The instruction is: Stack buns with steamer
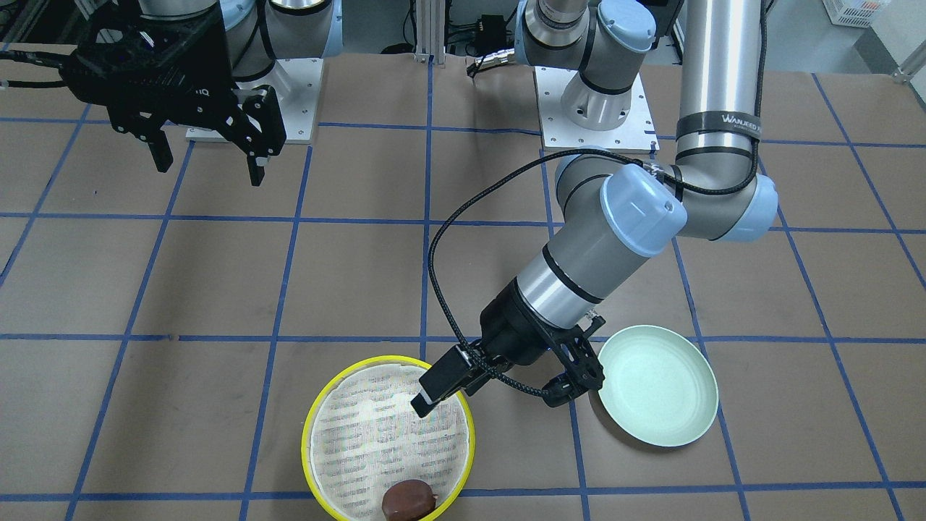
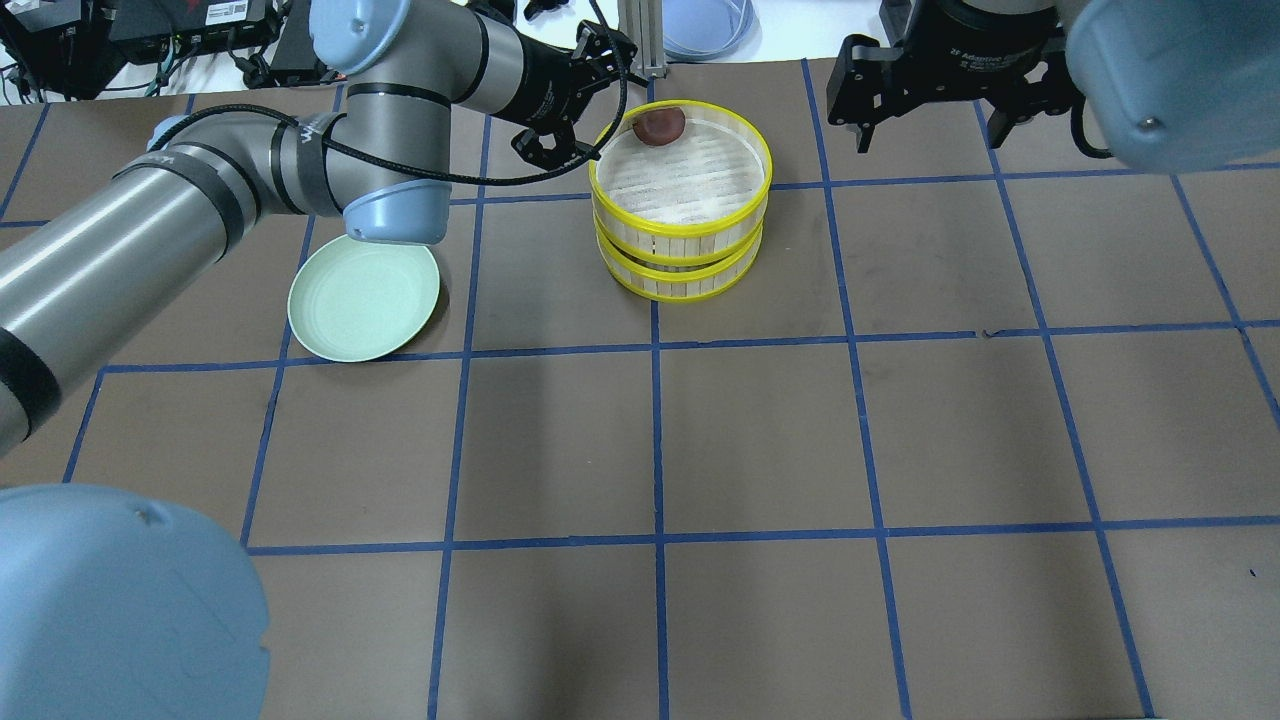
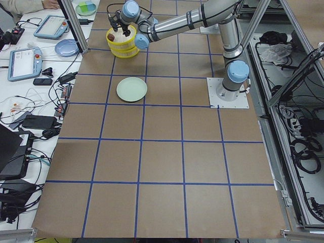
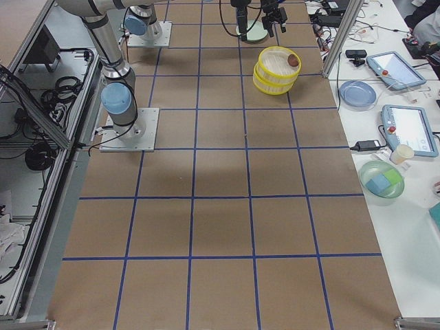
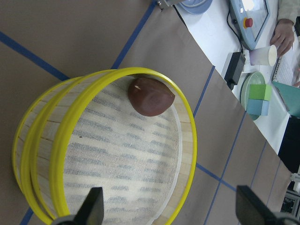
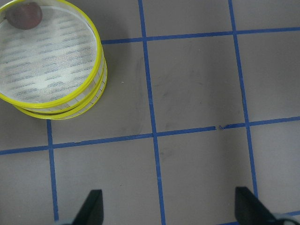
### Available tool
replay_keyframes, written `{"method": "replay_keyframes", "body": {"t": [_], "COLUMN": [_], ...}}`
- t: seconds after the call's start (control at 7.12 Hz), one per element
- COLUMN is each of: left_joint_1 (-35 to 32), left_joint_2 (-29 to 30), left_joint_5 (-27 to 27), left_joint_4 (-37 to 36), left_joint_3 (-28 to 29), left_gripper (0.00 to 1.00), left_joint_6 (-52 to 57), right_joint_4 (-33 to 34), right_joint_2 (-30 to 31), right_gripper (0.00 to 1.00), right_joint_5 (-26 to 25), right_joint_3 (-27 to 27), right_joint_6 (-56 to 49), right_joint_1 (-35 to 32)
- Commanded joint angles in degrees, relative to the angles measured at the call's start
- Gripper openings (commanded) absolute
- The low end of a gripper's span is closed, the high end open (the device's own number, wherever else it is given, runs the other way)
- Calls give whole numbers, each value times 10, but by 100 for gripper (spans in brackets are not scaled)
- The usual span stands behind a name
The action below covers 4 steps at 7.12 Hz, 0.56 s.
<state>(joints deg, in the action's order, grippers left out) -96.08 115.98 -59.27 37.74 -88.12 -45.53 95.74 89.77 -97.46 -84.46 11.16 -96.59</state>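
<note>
From my remote station I saw the left gripper (image 5: 172, 206) with its jaws spread wide and nothing between them, hanging just beside the steamer (image 2: 680, 255), whose two yellow-rimmed trays sat one on top of the other. Ahead of those jaws the striped mesh liner of the top tray filled part of the wrist view, and the reddish-brown bun (image 5: 151, 96) lay at the tray's far edge, touching the rim wall, well past the fingertips. On the other side of the left jaws from the stack, the pale green plate (image 2: 363, 300) rested flat on the table near the arm's wrist joints. The right gripper (image 1: 208, 161) also had its jaws apart and gripped nothing; it hung high over the table, well apart from the stack, which showed only in the corner of its wrist view, with bare paper straight below it. The table (image 2: 760, 430) was covered in brown paper crossed by a grid of blue tape lines, and each arm's base stood on a white plate bolted to it. Beyond the stack ran a white side bench (image 4: 412, 206) with two teach pendants (image 4: 395, 69), a blue plate (image 4: 356, 91), a paper cup (image 5: 265, 56), a green bowl (image 4: 379, 180) of coloured blocks and loose cables, and an operator's hand (image 5: 283, 35) rested there.
</note>
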Motion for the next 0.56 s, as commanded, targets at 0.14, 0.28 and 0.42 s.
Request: {"method": "replay_keyframes", "body": {"t": [0.14,0.28,0.42], "left_joint_1": [31,63,94], "left_joint_2": [-58,-86,-117], "left_joint_5": [-84,-89,-162], "left_joint_4": [178,242,316], "left_joint_3": [9,10,15], "left_gripper": [100,100,100], "left_joint_6": [290,395,465], "right_joint_4": [-2,-3,-3], "right_joint_2": [3,10,16], "right_gripper": [100,100,100], "right_joint_5": [1,9,30], "right_joint_3": [2,2,2], "right_joint_6": [0,2,2], "right_joint_1": [1,1,1]}}
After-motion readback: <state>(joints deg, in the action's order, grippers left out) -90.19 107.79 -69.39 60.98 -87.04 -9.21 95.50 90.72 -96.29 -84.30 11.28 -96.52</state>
